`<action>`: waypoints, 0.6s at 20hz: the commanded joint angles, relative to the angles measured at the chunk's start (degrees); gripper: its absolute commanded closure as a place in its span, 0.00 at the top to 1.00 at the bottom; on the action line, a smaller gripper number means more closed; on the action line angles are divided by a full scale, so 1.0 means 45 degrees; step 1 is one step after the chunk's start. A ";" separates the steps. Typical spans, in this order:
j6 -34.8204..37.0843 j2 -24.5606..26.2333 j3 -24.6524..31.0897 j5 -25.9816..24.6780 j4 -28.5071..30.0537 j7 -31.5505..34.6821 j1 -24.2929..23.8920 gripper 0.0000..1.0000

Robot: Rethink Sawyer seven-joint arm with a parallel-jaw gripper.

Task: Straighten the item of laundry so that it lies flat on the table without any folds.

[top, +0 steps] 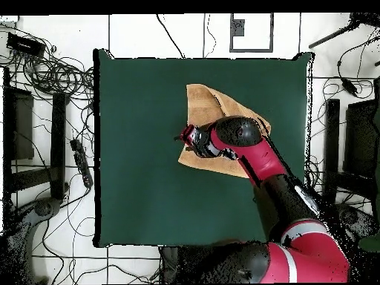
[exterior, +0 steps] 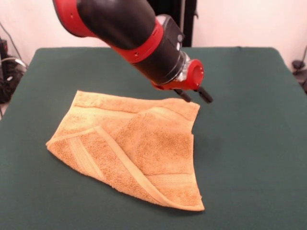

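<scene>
Dark green table, felt-like cover, fills most of the front view; its far edge meets a pale wall. Golden-orange towel lies left of centre in that view, nearer the front edge than the far one, not flat: one portion is folded diagonally over the rest, a woven band running along the fold line, and the outline is an irregular wedge with a point toward the front edge. Arm, red and black, comes in from the far left corner area and slants down to the towel's far right corner. Gripper sits just above that corner; two short dark fingers show a wide gap with nothing between them, and they are not touching the cloth. Overhead view: towel toward the table's top edge, right of the middle, half hidden by the arm. Around the table, pale tiled floor, tangled black cables on the left, dark stands on the right.
</scene>
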 commanded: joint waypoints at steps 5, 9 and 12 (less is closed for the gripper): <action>0.0629 0.2015 -0.0215 -0.1329 -0.1288 0.1657 -0.0067 1.00; 0.0160 0.2183 -0.0216 -0.1514 -0.1005 0.1501 -0.0164 1.00; -0.0193 0.2573 0.0048 -0.1328 -0.1016 0.1460 -0.0393 1.00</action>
